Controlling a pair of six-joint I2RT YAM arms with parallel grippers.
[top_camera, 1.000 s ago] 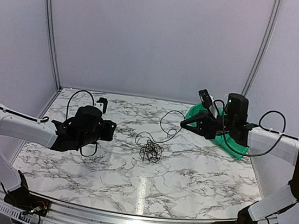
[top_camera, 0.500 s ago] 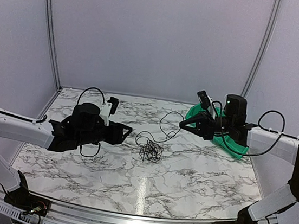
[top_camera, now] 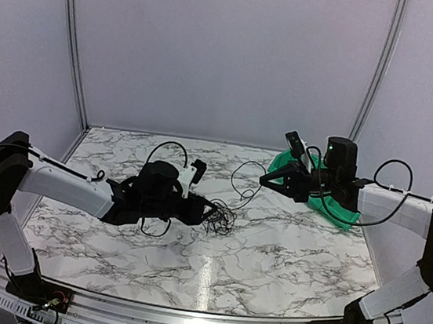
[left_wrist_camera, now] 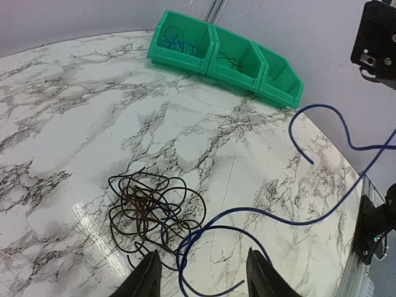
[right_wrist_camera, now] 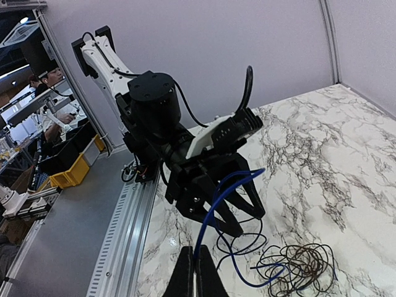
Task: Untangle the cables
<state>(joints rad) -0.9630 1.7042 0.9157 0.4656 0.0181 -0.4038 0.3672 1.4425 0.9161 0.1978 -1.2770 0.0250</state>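
Marble table (top_camera: pixel 284 257) | cables (top_camera: pixel 220 219) just before left claw (left_wrist_camera: pixel 204 279) (apart) | right claw (top_camera: pixel 264 181) clamps blue cable (right_wrist_camera: pixel 208 216)

— What do we make of the table top (top_camera: pixel 284 257)?
— We see white marble patterning, veined in grey and black.
— And the wires on it?
— We count one blue cable (left_wrist_camera: pixel 319 106). The black cables (left_wrist_camera: pixel 145 207) in the wad look dark to us, some with a brownish tint.
— The bins (left_wrist_camera: pixel 179 62)?
— Bright green, all three, as far as we can tell.
— The left arm (top_camera: pixel 63 184) and the right arm (top_camera: pixel 397 206)?
— We see white links with black joints and wrists on both, and a small green light (top_camera: pixel 332 147) on the right one.
— The walls (top_camera: pixel 230 53)?
— Pale grey-lilac, we'd say.
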